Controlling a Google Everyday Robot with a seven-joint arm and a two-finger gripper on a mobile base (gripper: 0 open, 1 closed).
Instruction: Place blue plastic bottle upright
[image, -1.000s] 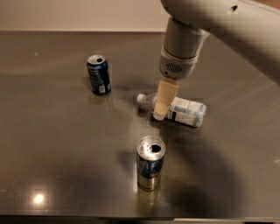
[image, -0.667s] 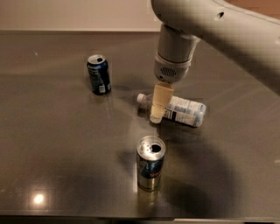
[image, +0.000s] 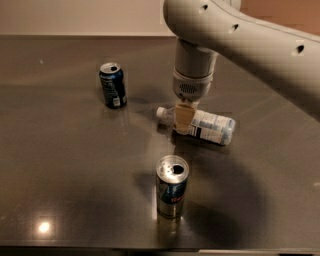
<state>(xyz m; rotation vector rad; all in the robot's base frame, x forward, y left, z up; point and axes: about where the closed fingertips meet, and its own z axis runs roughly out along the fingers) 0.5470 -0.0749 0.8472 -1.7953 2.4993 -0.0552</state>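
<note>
Dark grey glossy tabletop, pale wall along the far edge.

- Blue plastic bottle lies flat on its side near table centre. Long axis runs roughly 10-to-4 o'clock: white cap at the 10 end, base at the 4 end.
- Gripper hangs straight down from the arm, at the bottle's shoulder just behind the cap. It overlaps the bottle in view, and contact looks likely but isn't certain. Can't tell if it's open, closed or gripping.
- Key relation: the tool sits at the neck end, crosswise to the long axis, with most of the body trailing off toward 4 o'clock. My read is that uprighting means swinging the base down around that neck grip, so the base end needs room.
- Dark blue soda can is upright at 10 o'clock from the bottle, well apart and beyond the cap end.
- Silver-and-blue slim can is upright at 6 o'clock from the gripper, near but not touching. It's the closest obstacle, so I'd avoid swinging toward the front edge.
- Task not done, since the bottle is horizontal.
</note>
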